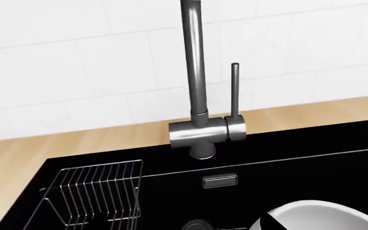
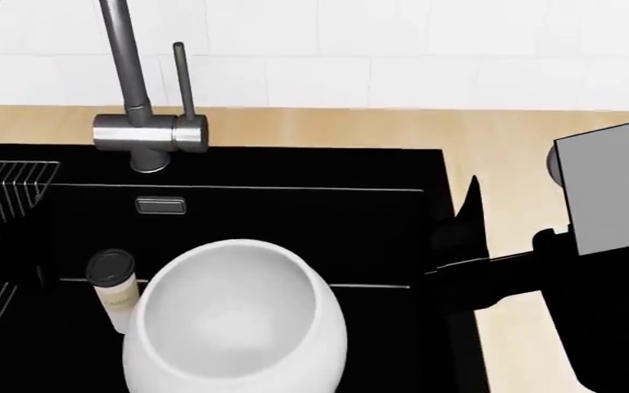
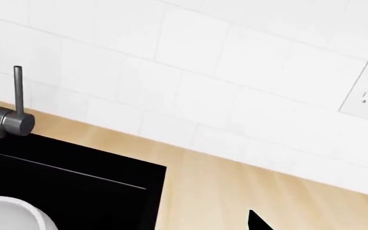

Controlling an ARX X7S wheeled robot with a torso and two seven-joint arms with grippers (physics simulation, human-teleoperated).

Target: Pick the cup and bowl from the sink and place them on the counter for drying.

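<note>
The bowl point(image 2: 238, 319) sits in the sink point(image 2: 380, 229) at its near edge with the cup point(image 2: 112, 282) upright and touching its left side; the right gripper point(image 2: 462, 237) hovers over the sink's right edge, its jaw state not discernible, and the left gripper is partly in view over the sink's left side. The likely step is approach, and it should descend squarely onto the bowl rim without nudging the cup. Beyond the faucet point(image 2: 140, 123), the counter point(image 2: 402, 127) meets the tiled wall point(image 2: 402, 49).
</note>
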